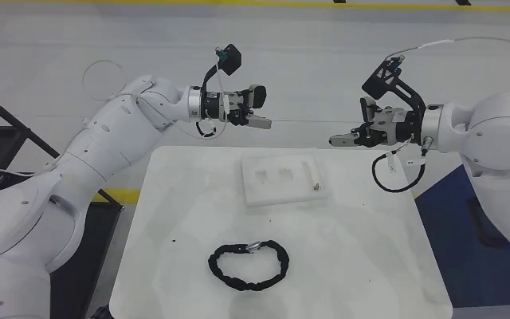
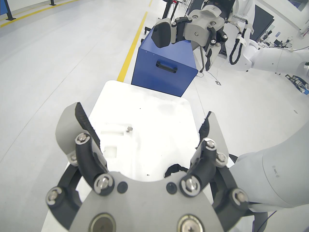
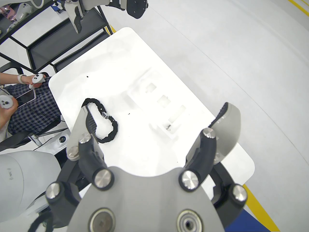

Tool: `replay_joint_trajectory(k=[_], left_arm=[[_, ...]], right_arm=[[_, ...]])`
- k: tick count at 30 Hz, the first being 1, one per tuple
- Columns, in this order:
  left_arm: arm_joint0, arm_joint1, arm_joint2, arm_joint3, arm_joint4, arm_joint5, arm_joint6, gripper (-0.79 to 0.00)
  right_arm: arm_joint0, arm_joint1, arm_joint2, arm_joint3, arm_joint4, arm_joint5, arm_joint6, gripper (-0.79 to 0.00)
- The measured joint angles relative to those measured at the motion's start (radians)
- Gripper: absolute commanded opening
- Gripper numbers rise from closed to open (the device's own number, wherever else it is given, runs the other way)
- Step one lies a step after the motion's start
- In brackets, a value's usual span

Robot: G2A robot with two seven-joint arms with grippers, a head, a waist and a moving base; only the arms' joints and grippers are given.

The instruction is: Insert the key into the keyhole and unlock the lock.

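Two tools, both up in the air and holding nothing. Left tool (image 1: 264, 109) hangs near the far left corner of the table (image 1: 358, 255), fingers spread wide, pointing right. Right tool (image 1: 339, 140) hangs near the far right edge, pointing left towards the other. Its own wrist view shows the fingers wide apart. The two are well apart, with the tray between them and lower down.

White tray (image 1: 256, 196) lies on the far half of the table, about centre. It has two square recesses and one long slot on its right side. Key (image 1: 317, 187): small, metal, at the near end of the long slot. Cannot tell whether it stands or lies. Neither tool touches it.

Lock (image 1: 280, 259): black sleeved chain closed in a loop, flat on the near half of the table, well apart from the tray. Metal lock barrel (image 1: 253, 247) sits on the loop's far side, bare between the ends of the sleeve
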Motion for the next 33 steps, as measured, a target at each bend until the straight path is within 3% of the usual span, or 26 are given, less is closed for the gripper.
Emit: replay_joint_trajectory(k=[19,33], left_arm=[[0.000,0.000,0.000,0.000,0.000,0.000,0.000,0.000],[0.000,0.000,0.000,0.000,0.000,0.000,0.000,0.000]], right_arm=[[-0.003,0.000,0.000,0.002,-0.003,0.002,-0.003,0.000],[-0.127,0.000,-0.082,0.090,-0.177,0.105,-0.019,0.000]])
